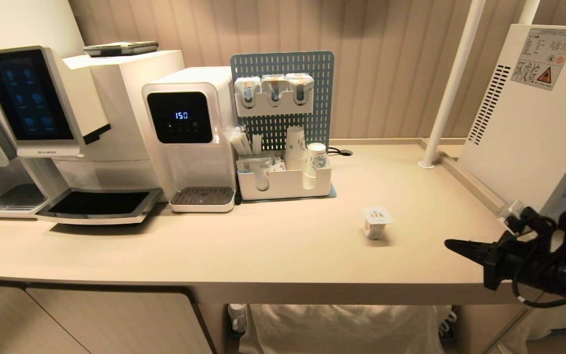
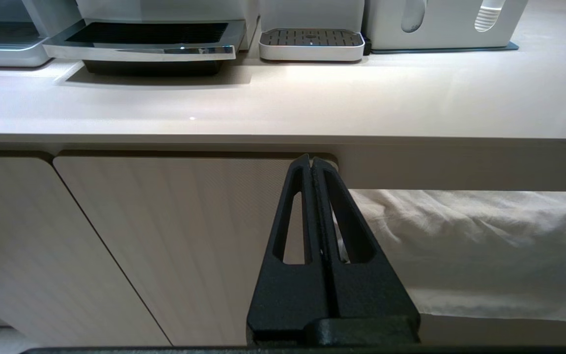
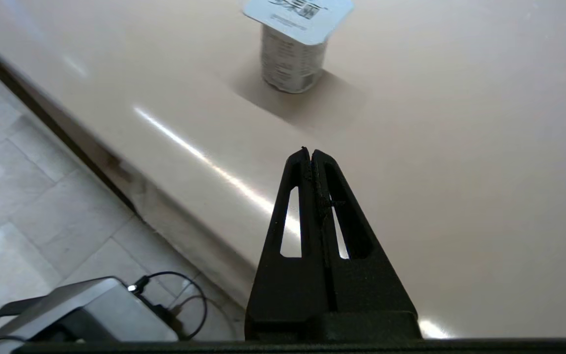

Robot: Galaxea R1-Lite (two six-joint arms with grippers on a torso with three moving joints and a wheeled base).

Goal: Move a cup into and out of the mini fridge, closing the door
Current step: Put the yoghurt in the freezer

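Observation:
A white paper cup [image 1: 316,155] with a blue-green print stands in the white organiser [image 1: 283,184] at the back of the counter, beside a tall stack of cups [image 1: 295,143]. The mini fridge [image 1: 523,123] stands at the right, its vented side with a warning sticker turned towards me. Its door is hidden from here. My right gripper [image 1: 452,244] is shut and empty. It hovers low over the counter's front right corner and points left. In the right wrist view the right gripper [image 3: 311,152] aims at a foil-lidded pot [image 3: 295,44]. My left gripper [image 2: 311,158] is shut and empty, parked below the counter edge.
The foil-lidded pot [image 1: 376,222] stands alone on the counter [image 1: 263,246], left of the right gripper. A coffee machine [image 1: 42,113] and a water dispenser [image 1: 189,132] fill the back left. A white pole [image 1: 452,83] rises beside the fridge. Cabinet doors [image 2: 165,246] and a white cloth [image 2: 460,246] lie under the counter.

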